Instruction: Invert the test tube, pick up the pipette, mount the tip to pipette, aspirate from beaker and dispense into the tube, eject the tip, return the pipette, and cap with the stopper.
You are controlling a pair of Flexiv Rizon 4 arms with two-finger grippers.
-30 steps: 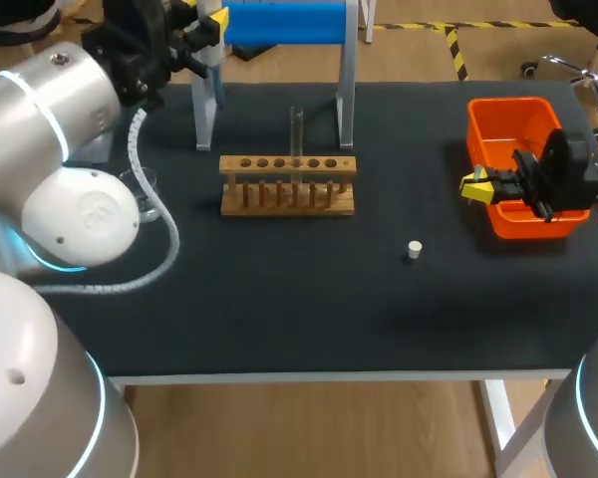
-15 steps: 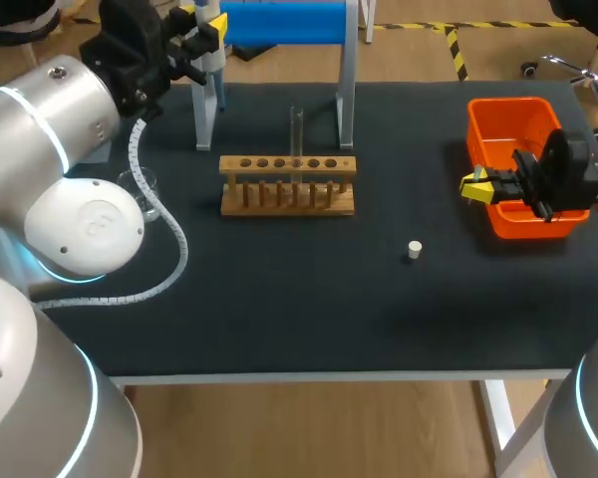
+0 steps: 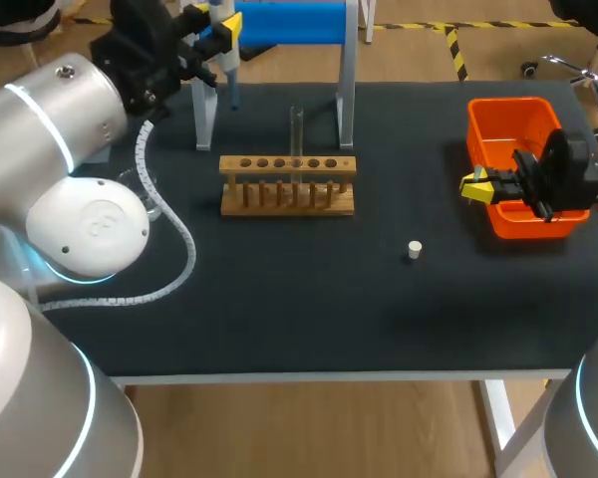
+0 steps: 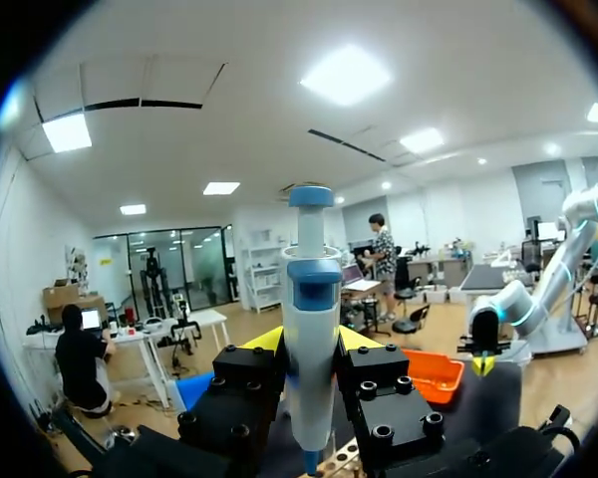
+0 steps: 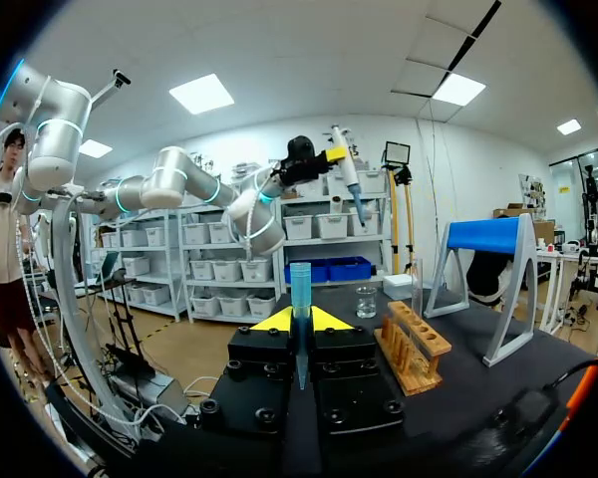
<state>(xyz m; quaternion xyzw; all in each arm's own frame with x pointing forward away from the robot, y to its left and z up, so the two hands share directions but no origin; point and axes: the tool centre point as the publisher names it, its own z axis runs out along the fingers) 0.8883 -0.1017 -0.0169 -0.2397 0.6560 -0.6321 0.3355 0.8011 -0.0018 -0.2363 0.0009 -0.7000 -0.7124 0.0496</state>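
My left gripper [image 3: 222, 28] is high at the table's far left, beside the blue stand [image 3: 284, 22], shut on the white and blue pipette [image 3: 230, 70]. In the left wrist view the pipette [image 4: 311, 329] stands upright between the yellow-tipped fingers [image 4: 354, 340]. Held in front of the orange bin [image 3: 513, 129], my right gripper [image 3: 475, 186] is shut on a blue pipette tip [image 5: 300, 309]. A glass test tube [image 3: 297, 134] stands upright in the wooden rack [image 3: 288, 184]. The white stopper [image 3: 414, 249] lies on the mat. The beaker [image 5: 366, 301] is partly hidden behind my left arm in the head view.
The blue stand's grey legs [image 3: 347, 100] rise just behind the rack. The orange bin sits at the table's right side under my right arm. Dark mat [image 3: 299, 299] stretches between the rack and the near edge.
My left gripper has shifted a little to the right with the pipette, towards the blue stand. The right arm has not moved.
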